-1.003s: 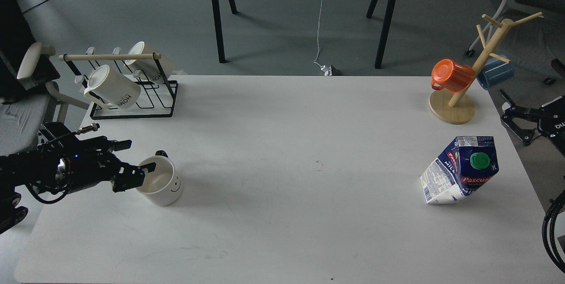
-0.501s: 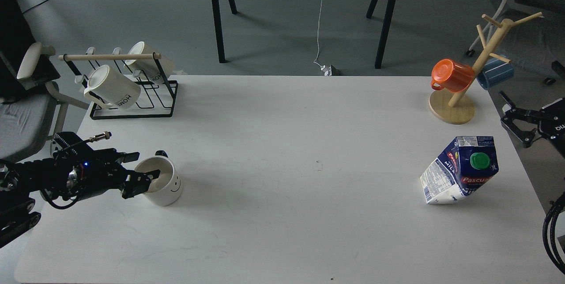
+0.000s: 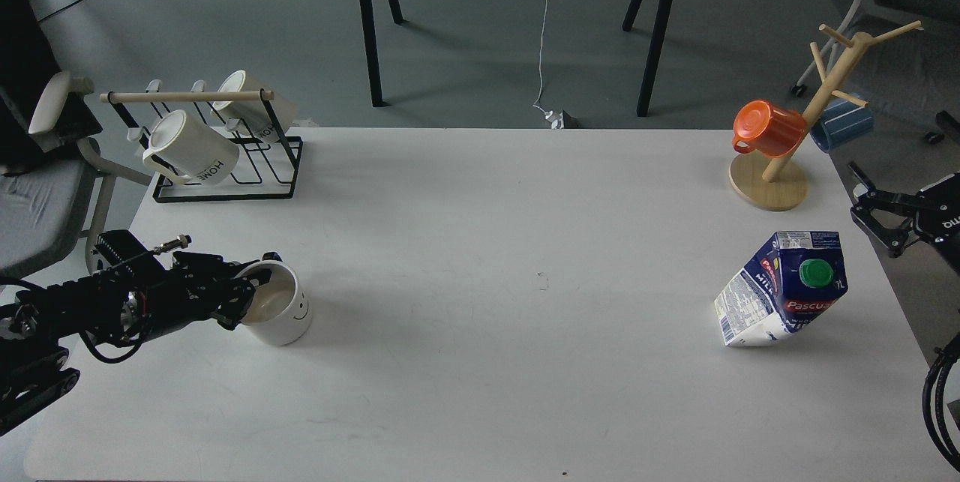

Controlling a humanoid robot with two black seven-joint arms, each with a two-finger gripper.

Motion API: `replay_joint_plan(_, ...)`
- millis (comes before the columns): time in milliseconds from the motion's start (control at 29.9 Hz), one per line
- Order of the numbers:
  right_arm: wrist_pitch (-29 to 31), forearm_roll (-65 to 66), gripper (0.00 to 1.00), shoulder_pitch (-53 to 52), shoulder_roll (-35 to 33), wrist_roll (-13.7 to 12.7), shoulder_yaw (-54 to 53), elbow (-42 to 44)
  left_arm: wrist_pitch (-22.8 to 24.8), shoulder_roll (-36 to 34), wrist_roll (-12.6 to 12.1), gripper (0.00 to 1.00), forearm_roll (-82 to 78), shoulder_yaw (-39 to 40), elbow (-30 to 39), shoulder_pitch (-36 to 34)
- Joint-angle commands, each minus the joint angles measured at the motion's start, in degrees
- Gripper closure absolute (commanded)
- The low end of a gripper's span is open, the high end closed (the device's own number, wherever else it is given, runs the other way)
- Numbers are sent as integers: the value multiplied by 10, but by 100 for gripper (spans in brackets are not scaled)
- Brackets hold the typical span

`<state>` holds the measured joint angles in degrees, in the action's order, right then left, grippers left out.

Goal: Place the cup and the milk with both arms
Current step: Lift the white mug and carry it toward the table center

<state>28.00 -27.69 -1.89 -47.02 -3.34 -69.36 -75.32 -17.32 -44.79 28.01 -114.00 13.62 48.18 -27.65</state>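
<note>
Cup point(image 3: 279, 306) sits upright on the left side of the white table point(image 3: 480, 362), smiley face turned toward the centre, and my left gripper point(image 3: 241, 294) has moved in on it over the last second: earlier its fingers stood apart just short of the near wall, with one tip over the rim, and now they have drawn together at the rim on the handle side. It looks like a pinch on the cup's wall, one finger inside and one outside, though the dark fingers merge, so I cannot tell for sure that the hold is firm. The cup itself has barely shifted, so I judge the grasp is only just being made and the lift has not begun. Farther right, at about the same depth, the milk point(image 3: 784, 291) stands upright on the table with its green cap facing me, untouched and unmoved. My right gripper point(image 3: 874, 208) hangs just off the table's right edge, beyond the carton and apart from it, fingers spread open; it has hardly moved, so the milk half of the job is not yet started. At the back stand a black wire rack point(image 3: 225, 186) with two cream mugs on the left and a wooden mug tree point(image 3: 769, 182) with an orange cup point(image 3: 769, 128) on the right
</note>
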Motion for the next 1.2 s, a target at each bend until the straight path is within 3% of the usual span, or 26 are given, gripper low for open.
replay_joint_plan(0, 0, 0, 4, 1, 0, 0, -1, 1, 1, -1, 0, 100, 0, -11, 1, -2)
replay_joint_plan(167, 0, 0, 4, 1, 0, 1, -1, 1, 1, -24, 0, 100, 0, -10, 16, -5)
replay_joint_plan(267, 0, 0, 4, 1, 0, 1, -1, 1, 9, -67, 0, 100, 3, -6, 68, -24)
replay_joint_plan(434, 0, -3, 4, 1, 0, 2, -15, 3, 61, -115, 0, 100, 6, -7, 161, -130)
replay_joint_plan(602, 0, -44, 4, 1, -2, 5, -21, 15, 126, -104, 0, 100, 6, -7, 226, -202)
replay_joint_plan(735, 0, -55, 4, 2, -3, 5, -20, 39, 165, -22, 0, 100, 3, -10, 244, -218)
replay_joint_plan(1003, 0, -62, 4, 33, -4, 7, -22, 48, 186, 104, 0, 100, -42, -12, 217, -209)
replay_joint_plan(1170, 0, -62, 4, 37, -4, 11, -24, 48, 183, 129, 0, 100, -59, -12, 198, -174)
